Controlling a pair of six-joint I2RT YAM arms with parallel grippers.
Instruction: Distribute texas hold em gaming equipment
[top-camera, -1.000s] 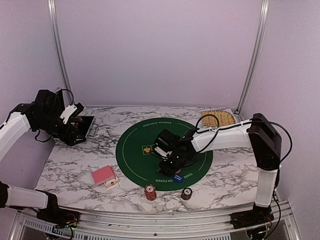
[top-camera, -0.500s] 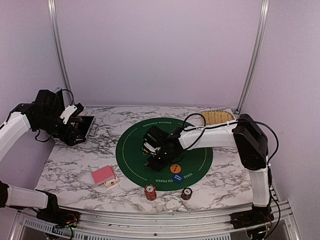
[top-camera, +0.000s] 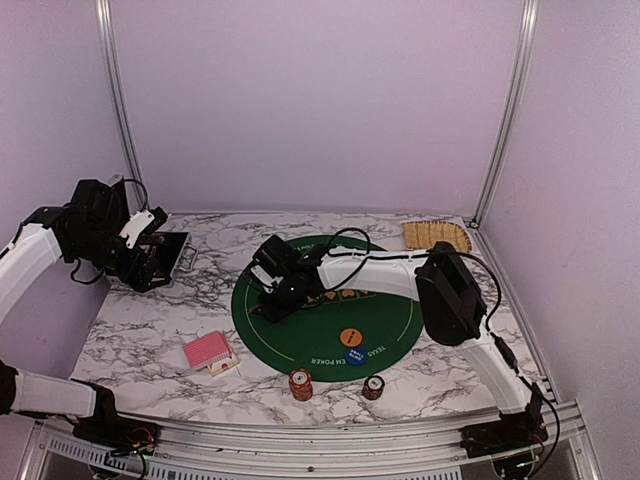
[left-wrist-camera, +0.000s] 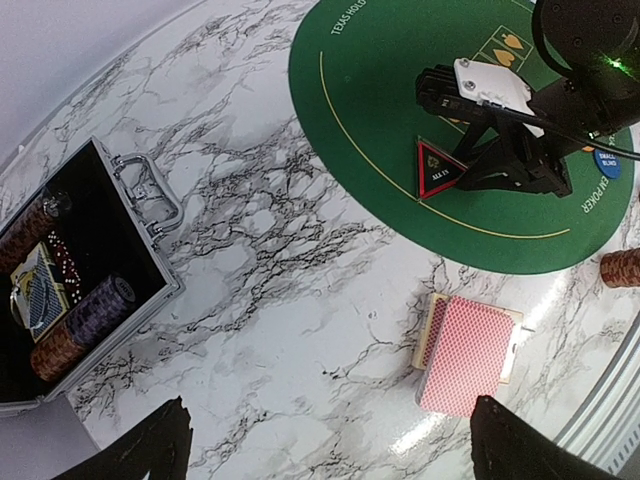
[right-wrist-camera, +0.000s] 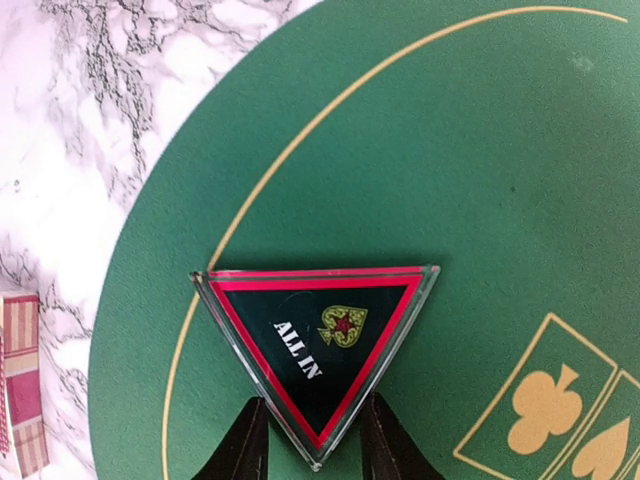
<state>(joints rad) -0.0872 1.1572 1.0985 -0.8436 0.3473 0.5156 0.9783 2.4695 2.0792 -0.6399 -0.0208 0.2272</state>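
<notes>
right gripper pinches one black plastic triangle marker at the left of the round green felt mat. left gripper is wide apart. lower middle: one orange disc, one blue disc, two red-and-white chip stacks.

The right arm swings leftward across the green mat. The right gripper, which hung low over the mat's front part a second ago, now sits at the mat's left side, on the yellow ring line. The arm's elbow, earlier out near the right edge of the worktop, now stands by the mat's right rim. With the gripper gone from above them, the orange disc and the blue disc now show whole. The black triangular marker, not made out before, now lies flat with its near corner pinched between the jaws.
</notes>
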